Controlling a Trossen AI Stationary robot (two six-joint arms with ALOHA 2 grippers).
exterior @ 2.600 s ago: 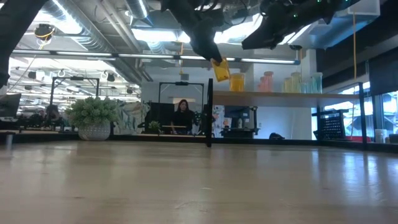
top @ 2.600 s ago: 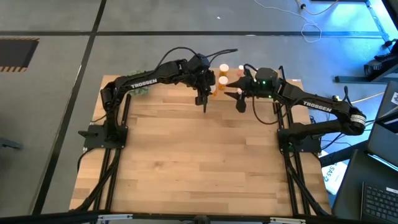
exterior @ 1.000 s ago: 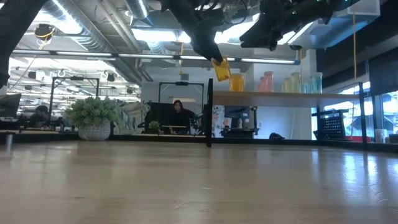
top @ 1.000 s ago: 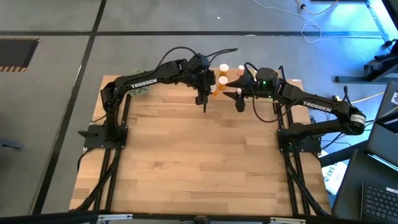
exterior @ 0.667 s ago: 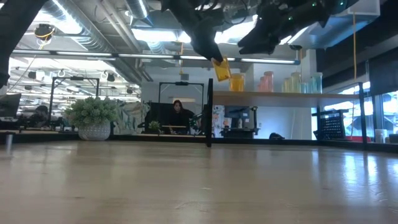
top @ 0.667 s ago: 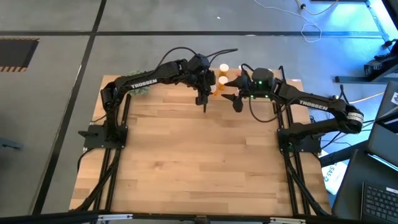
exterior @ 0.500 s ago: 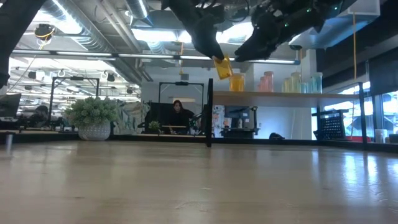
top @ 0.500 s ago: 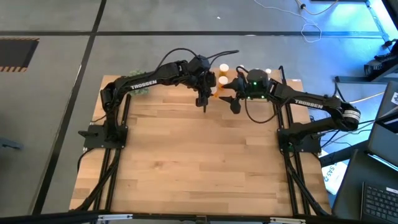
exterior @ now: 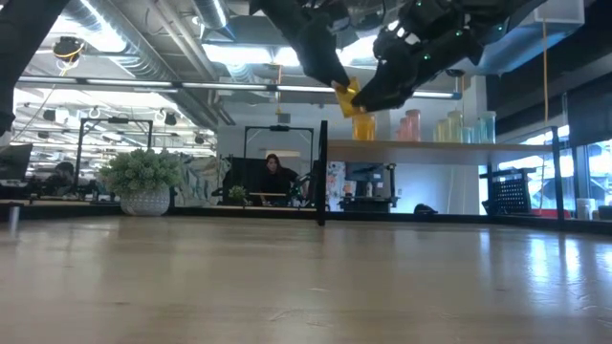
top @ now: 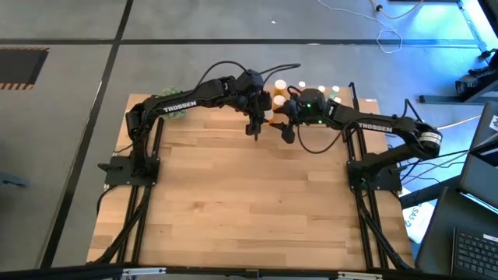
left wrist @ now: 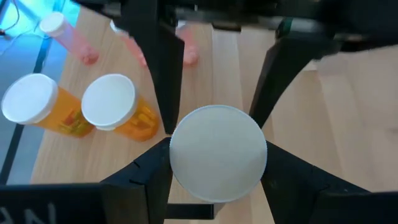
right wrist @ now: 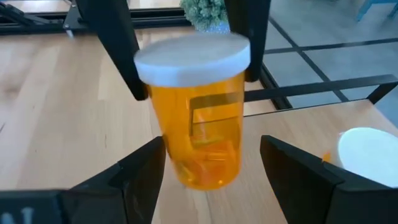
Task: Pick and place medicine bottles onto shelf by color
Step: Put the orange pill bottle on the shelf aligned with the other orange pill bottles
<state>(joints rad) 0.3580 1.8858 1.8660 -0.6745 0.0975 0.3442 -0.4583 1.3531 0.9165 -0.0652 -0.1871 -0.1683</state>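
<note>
An orange medicine bottle (right wrist: 198,124) with a white cap (left wrist: 217,152) hangs tilted in the air near the table's far edge. My left gripper (left wrist: 217,163) is shut on it. My right gripper (right wrist: 212,144) is open and faces the left one from the right. Its fingers stand on either side of the bottle's lower body with a gap on each side. The shelf (exterior: 430,145) holds orange (exterior: 364,126), pink (exterior: 411,124), yellowish and green bottles standing on their bases. In the high view both grippers meet at the bottle (top: 269,118), in front of the shelf. My left gripper pinches the orange bottle at its capped top end (right wrist: 193,55) between the two fingers (right wrist: 118,56), one on each side. The fingers come from above, slanting down, in line with the bottle. The bottle is lifted clear and hangs tilted below them (exterior: 348,97).
Two orange bottles (left wrist: 118,112) and pink ones (left wrist: 68,40) stand on the shelf board just beyond the held bottle. A black shelf post (exterior: 322,172) rises nearby. A potted green plant (exterior: 143,179) sits at the table's far left. The near tabletop (top: 249,202) is bare wood.
My right gripper has moved toward the table's left, to the bottle held by my left gripper, and its open fingers now flank the bottle's body. My left gripper has stayed almost in place, still shut on the bottle.
</note>
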